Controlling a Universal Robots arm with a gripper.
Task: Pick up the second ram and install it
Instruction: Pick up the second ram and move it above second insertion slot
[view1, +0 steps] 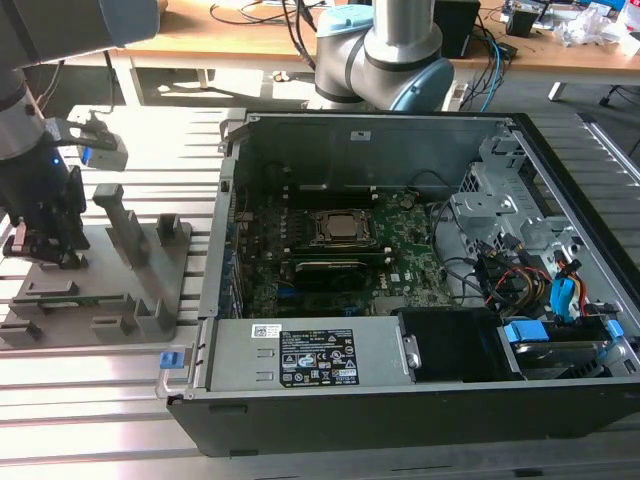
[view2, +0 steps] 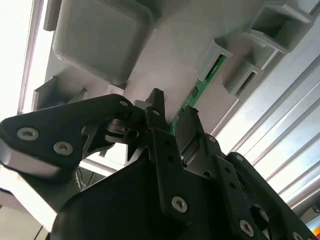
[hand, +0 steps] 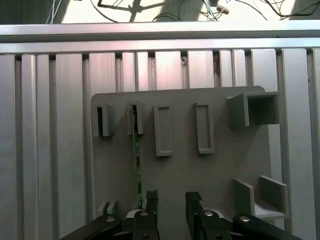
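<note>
The second ram (hand: 136, 160) is a thin green stick standing on edge in a slot of the grey holder plate (hand: 220, 170). In the exterior view the ram (view1: 72, 299) lies low on the holder (view1: 150, 270) at that view's left, outside the computer case. My gripper (view1: 45, 250) hangs over the holder, just above one end of the stick. In the first wrist view the gripper (hand: 171, 200) is open, and the stick runs up close beside one finger (hand: 150, 202). In the second wrist view the green edge (view2: 202, 82) leads away from between the fingertips of the gripper (view2: 172, 112).
An open computer case (view1: 400, 400) fills the middle and the exterior view's right, with the motherboard (view1: 400, 260) and CPU socket (view1: 340, 228) inside. The power supply (view1: 310, 352) sits along its near side. The holder carries several raised grey blocks (view1: 125, 220). Everything rests on a ribbed aluminium table (view1: 90, 400).
</note>
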